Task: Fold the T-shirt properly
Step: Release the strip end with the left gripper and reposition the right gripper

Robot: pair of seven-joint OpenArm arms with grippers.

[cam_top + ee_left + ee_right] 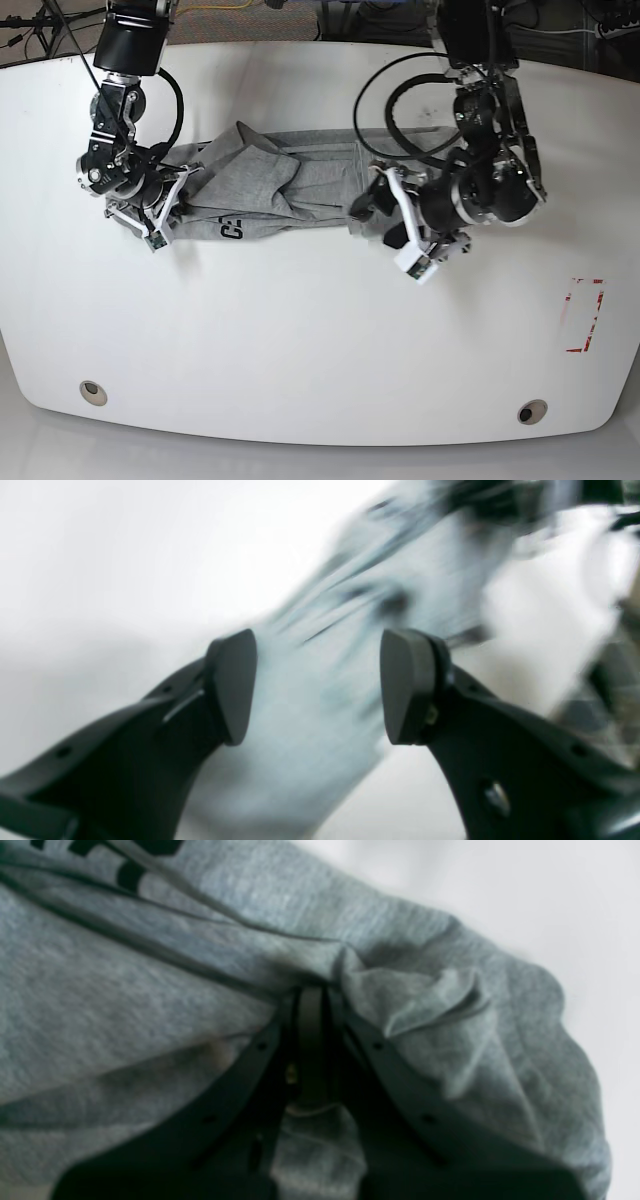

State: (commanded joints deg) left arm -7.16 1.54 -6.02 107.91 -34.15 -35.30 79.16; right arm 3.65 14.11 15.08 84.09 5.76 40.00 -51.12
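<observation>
T-shirt (265, 195) lying bunched into a long crumpled band across the middle of the white table (300, 340), running side to side, with black lettering showing along its near edge. Right gripper (311, 1005) pinching a gathered fold of the grey cloth, jaws pressed together with fabric bulging out on both sides (lettering just visible at the top corner of that wrist view). In the base view, right gripper (165, 205) sitting at the band's end on that view's left, low against the tabletop. Left gripper (318, 685) standing wide, both dark pads apart and nothing between them; grey cloth lying beyond the gap, heavily smeared by blur, so probably not touching the fingers. In the base view, left gripper (392, 222) hovering at the shirt's opposite end, just above the cloth. Red rectangular outline (584, 315) marked on the table, well apart from the shirt, toward the edge on that view's right.
</observation>
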